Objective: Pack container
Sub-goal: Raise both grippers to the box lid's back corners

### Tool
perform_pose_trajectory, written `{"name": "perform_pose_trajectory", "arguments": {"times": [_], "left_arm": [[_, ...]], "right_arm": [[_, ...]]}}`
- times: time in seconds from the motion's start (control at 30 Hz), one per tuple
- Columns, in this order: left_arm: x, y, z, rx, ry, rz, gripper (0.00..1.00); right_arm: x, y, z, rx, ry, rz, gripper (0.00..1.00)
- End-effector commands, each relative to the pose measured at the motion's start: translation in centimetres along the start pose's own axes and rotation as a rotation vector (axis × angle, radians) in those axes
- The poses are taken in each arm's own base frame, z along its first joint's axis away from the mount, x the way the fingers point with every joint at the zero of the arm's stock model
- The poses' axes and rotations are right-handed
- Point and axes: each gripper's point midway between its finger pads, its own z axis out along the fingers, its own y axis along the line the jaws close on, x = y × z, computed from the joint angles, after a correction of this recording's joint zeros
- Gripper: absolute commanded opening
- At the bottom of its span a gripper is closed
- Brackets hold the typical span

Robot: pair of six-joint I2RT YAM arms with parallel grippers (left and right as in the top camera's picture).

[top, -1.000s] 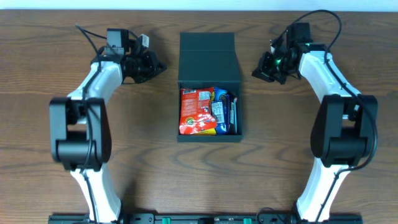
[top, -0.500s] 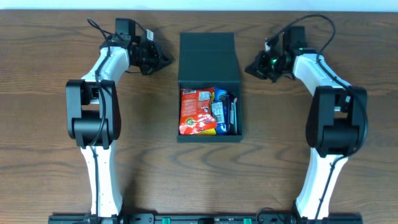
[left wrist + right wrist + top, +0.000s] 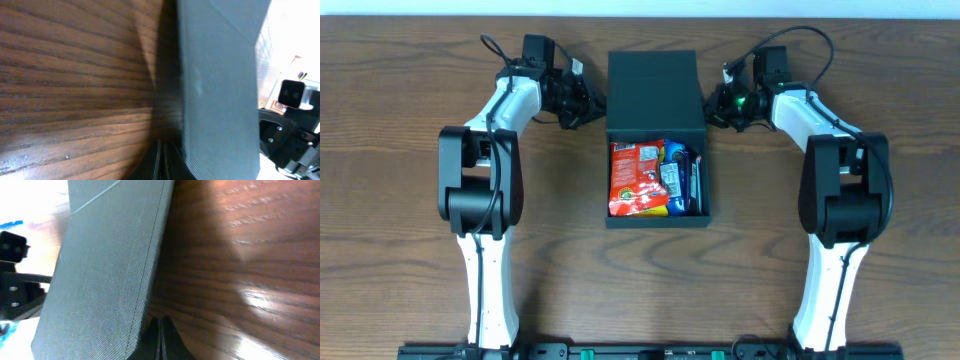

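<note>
The container [image 3: 656, 221], a dark teal box, stands open at the table's middle, with its flap lid [image 3: 653, 88] laid back toward the far side. Inside lie a red snack packet [image 3: 634, 178] and a blue one [image 3: 678, 176]. My left gripper [image 3: 594, 103] is shut and empty, its tip at the lid's left edge. My right gripper [image 3: 713, 108] is shut and empty at the lid's right edge. In the left wrist view the shut gripper [image 3: 161, 161] sits low beside the lid's side [image 3: 220, 90]. The right wrist view shows the shut gripper [image 3: 161, 330] next to the lid's side [image 3: 110, 265].
Brown wooden table [image 3: 400, 150] all round the box. Both arms reach in from the front corners, with their bases at the near edge. Bare wood lies to the left and right of the box.
Both arms swung inward: the left gripper moved right and the right gripper moved left, until each tip came up to a side of the lid. Both stayed shut.
</note>
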Motion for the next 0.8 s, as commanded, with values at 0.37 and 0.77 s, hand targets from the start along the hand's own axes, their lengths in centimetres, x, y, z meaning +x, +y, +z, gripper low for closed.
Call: {"name": "perform_pose_trajectory", "arguments": {"times": [0.37,0.77], "left_arm": [[-1.2,-2.7,0.1,0.146,-0.007,0.089,0.06],[-1.2,-7.5,-1.6,0.387,0.026,0.259,0.06]], "right_arm": [[0.8,3.7,0.2,-0.221,0.059,-0.13,0.01],[-1.5,7.1,-2.1,-0.313,0.02,-0.248,0.02]]}}
